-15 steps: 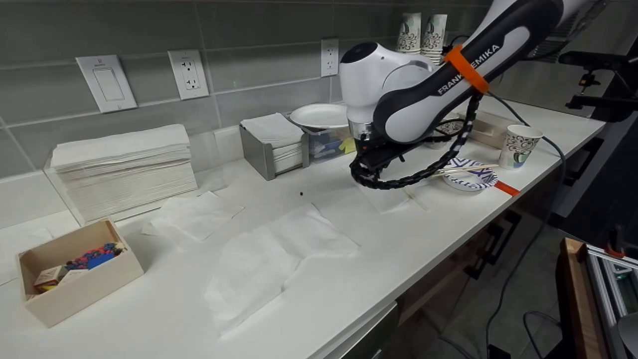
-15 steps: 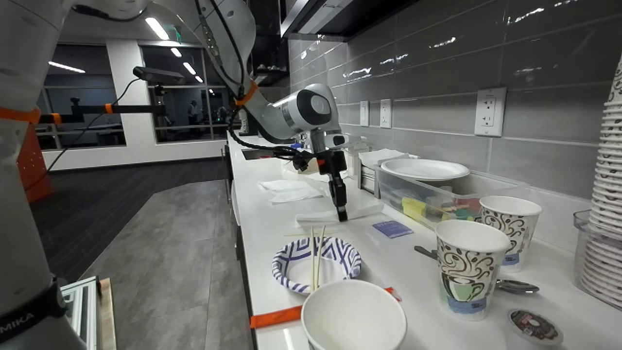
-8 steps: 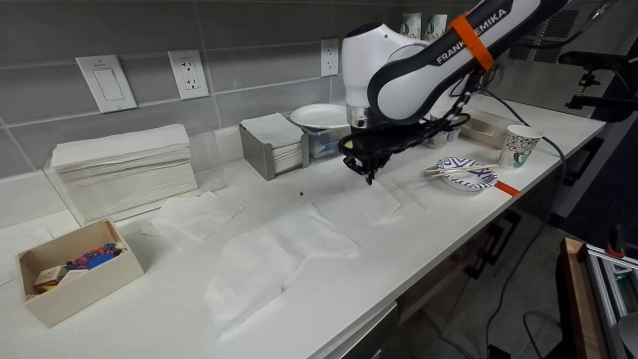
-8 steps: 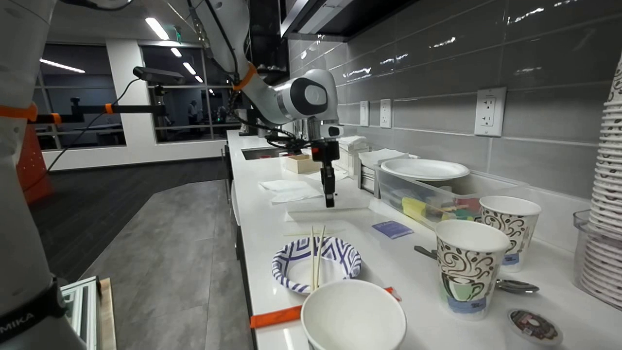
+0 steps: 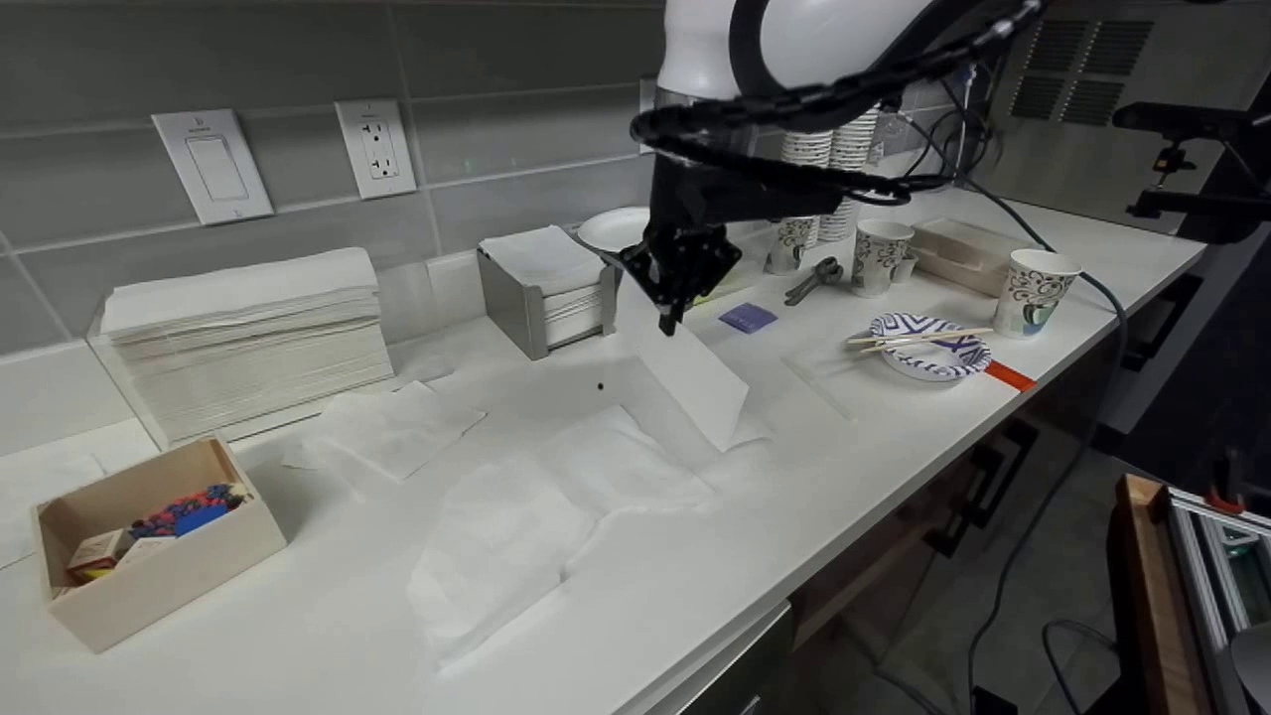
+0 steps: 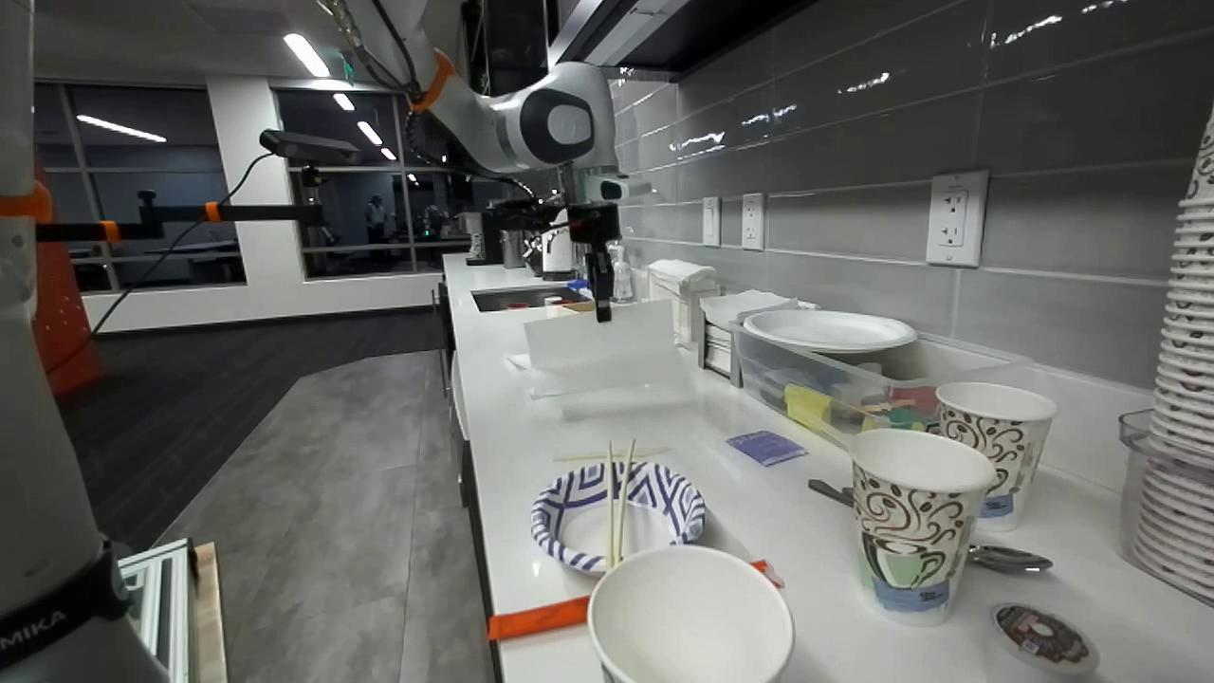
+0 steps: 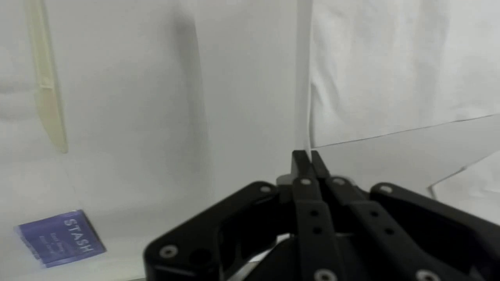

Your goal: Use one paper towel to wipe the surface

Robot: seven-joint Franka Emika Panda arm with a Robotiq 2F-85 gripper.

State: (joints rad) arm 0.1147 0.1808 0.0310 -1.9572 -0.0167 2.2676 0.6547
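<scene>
In my wrist view, STASH stood in capitals on the purple packet (image 7: 60, 238); the smaller lines beside it were too blurred to read. In an exterior view only MIKA showed low on my arm (image 6: 57, 531), the view's edge hard against its first letter. Print on the pod lid (image 6: 1043, 637) and above the wall switch (image 5: 211, 166) was too tiny to make out. My gripper (image 7: 311, 156) had its fingers (image 7: 300, 164) pinched together on the paper towel (image 5: 695, 382), which hung tilted over the white countertop (image 5: 675, 576); whether its lower edge touched, I could not tell. The gripper hid part of the white plate (image 5: 611, 228), and the nearest paper cup (image 6: 690, 607) was cut off below.
</scene>
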